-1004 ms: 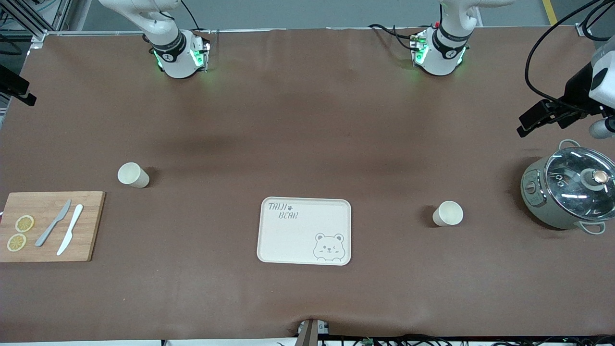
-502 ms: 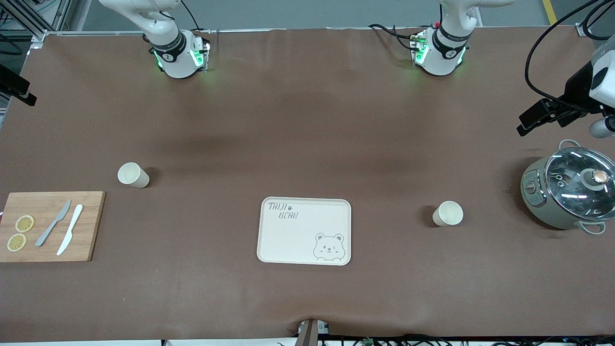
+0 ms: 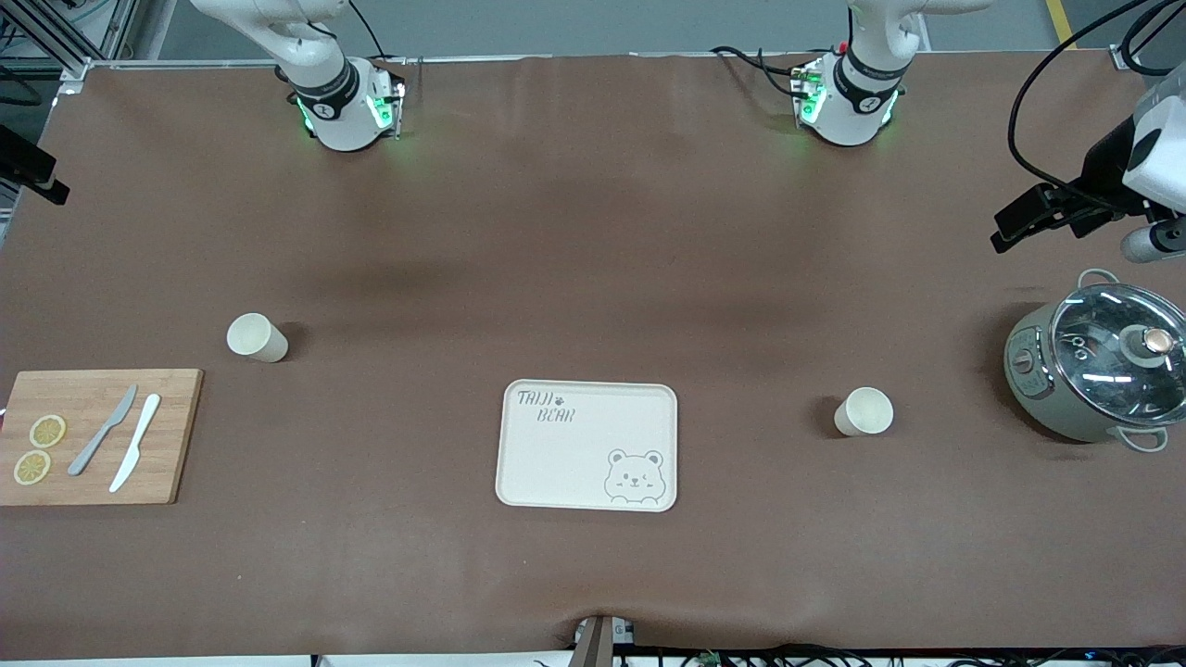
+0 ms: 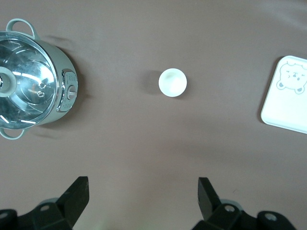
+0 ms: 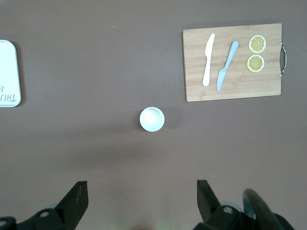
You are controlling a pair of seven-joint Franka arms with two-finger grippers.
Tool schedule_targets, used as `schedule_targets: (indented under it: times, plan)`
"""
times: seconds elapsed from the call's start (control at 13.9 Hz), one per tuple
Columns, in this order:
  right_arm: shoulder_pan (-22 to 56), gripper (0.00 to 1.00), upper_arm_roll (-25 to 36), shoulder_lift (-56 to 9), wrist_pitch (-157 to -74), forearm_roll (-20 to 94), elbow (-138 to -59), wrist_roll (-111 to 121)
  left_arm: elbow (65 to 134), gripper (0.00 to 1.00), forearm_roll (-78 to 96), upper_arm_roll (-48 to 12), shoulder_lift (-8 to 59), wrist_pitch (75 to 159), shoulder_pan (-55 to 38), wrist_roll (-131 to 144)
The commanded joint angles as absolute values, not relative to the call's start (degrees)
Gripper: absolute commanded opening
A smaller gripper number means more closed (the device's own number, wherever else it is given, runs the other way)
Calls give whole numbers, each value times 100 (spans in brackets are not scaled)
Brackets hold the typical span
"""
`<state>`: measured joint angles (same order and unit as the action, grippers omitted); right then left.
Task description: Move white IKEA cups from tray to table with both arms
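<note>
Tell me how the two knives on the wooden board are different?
The grey knife is metal-coloured, while the white knife is plain white. The grey knife lies closer to the lemon slices; the white knife lies on its outer side, slightly nearer the front camera. Both rest flat on the wooden board, slanted the same way.

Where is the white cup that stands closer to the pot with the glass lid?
In the front view this white cup stands upright on the table between the bear tray and the pot, toward the left arm's end.
</note>
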<state>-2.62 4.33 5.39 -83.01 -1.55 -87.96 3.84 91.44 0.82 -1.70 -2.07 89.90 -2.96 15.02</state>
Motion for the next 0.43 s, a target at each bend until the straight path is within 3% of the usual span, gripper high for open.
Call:
schedule_targets:
  times: [0.0,0.36]
  plan:
    - [-281,100,404,483,-8279,-167,-8666,325,9009,100,114,-202,-167,8859,-264,1345]
    - [-211,100,378,492,-8253,-132,-8657,352,9009,100,79,-193,-167,8851,-255,1169]
